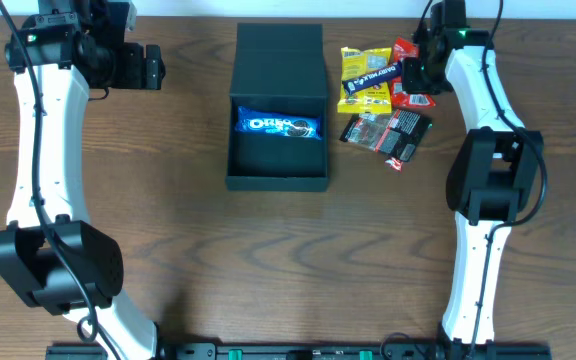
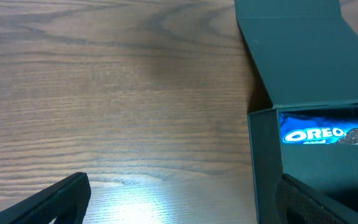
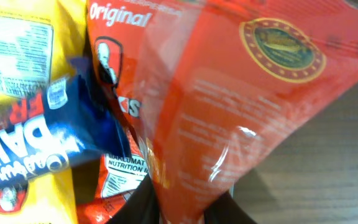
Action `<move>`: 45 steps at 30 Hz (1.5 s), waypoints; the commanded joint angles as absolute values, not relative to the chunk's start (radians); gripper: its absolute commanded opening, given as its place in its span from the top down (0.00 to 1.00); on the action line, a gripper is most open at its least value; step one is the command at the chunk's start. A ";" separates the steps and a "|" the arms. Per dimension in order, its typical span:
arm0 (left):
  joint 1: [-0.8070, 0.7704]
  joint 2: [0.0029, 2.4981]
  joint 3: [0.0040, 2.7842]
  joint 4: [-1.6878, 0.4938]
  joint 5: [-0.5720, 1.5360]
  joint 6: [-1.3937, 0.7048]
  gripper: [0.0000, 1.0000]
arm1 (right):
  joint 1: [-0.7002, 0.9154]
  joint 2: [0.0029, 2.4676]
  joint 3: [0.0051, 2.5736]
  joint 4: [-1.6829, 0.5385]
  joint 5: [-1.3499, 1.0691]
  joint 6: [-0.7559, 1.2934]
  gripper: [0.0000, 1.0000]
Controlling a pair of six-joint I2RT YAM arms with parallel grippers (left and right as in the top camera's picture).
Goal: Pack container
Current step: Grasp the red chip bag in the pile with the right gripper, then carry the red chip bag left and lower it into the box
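Overhead. The container (image 1: 278, 150) sits mid-surface with its flap lid (image 1: 280, 55) thrown back flat toward the far edge. Inside, against the far wall, lies a blue pack (image 1: 280, 126) marked "OREO" in white; the box floor nearer the robot is bare. Open wood surface (image 1: 168, 230) lies to the left of the box and on its near side. On the right a snack pile lies near the box wall without touching it: yellow packet (image 1: 366, 78), dark packets (image 1: 388, 132), red packet (image 1: 411, 97). The left jaws hang at the far left, well apart from the box. The right jaws are over the far right of the pile, at the red packet.

Left wrist. The two dark fingers (image 2: 61, 199) stand far apart at the bottom corners — left jaws wide, nothing between them. The container (image 2: 266, 162) fills the right side, its near corner edge upright. "OREO" reads clearly on the blue pack (image 2: 328, 134).

Right wrist. The red packet (image 3: 229, 106) fills the view and gathers to a pinch at the bottom between dark fingers (image 3: 135, 208) — right jaws closed on it. "Original" is legible along its top. The same red packet carries a "NUTRITION" panel. The blue wrapper over the yellow packet (image 3: 17, 62) at left shows the letters "DAIR".
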State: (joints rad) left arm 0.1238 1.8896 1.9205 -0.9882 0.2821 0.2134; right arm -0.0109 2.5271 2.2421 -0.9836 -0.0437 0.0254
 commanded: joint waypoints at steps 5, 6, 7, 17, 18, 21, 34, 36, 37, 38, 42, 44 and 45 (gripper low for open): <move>0.131 1.896 1.920 -0.987 0.289 0.209 0.05 | -0.008 2.539 2.254 -1.100 0.004 0.021 0.99; 0.131 1.896 1.920 -0.987 0.289 0.209 0.05 | -0.007 2.523 2.260 -1.101 0.004 0.021 0.99; 0.131 1.896 1.920 -0.987 0.289 0.209 0.05 | -0.007 2.511 2.264 -1.101 0.004 0.021 0.99; 0.131 1.896 1.920 -0.987 0.289 0.209 0.05 | -0.002 2.271 2.274 -1.134 0.027 0.030 0.99; 0.131 1.896 1.920 -0.987 0.289 0.209 0.05 | 0.002 2.246 2.274 -1.140 0.042 0.029 0.99; 0.131 1.896 1.920 -0.987 0.289 0.209 0.05 | 0.019 2.179 2.274 -1.166 0.064 0.029 0.99; 0.131 1.896 1.920 -0.987 0.284 0.210 0.05 | 0.329 2.129 2.238 -1.249 -0.140 0.231 0.98; 0.131 1.896 1.920 -0.987 0.285 0.209 0.04 | 0.407 2.130 2.207 -1.212 -0.139 0.300 0.99; 0.131 1.896 1.920 -0.987 0.285 0.209 0.05 | 0.434 2.130 2.190 -1.193 -0.139 0.323 0.99; 0.131 1.896 1.920 -0.987 0.285 0.209 0.05 | 0.456 2.130 2.171 -1.175 -0.139 0.349 0.99; 0.131 1.896 1.920 -0.987 0.285 0.201 0.04 | 0.531 2.130 2.071 -1.092 -0.139 0.452 0.99; 0.131 1.896 1.920 -0.987 0.284 0.201 0.05 | 0.562 2.132 2.020 -1.045 -0.139 0.491 0.99; 0.131 1.896 1.920 -0.987 0.284 0.201 0.04 | 0.579 2.133 1.993 -1.017 -0.139 0.509 0.98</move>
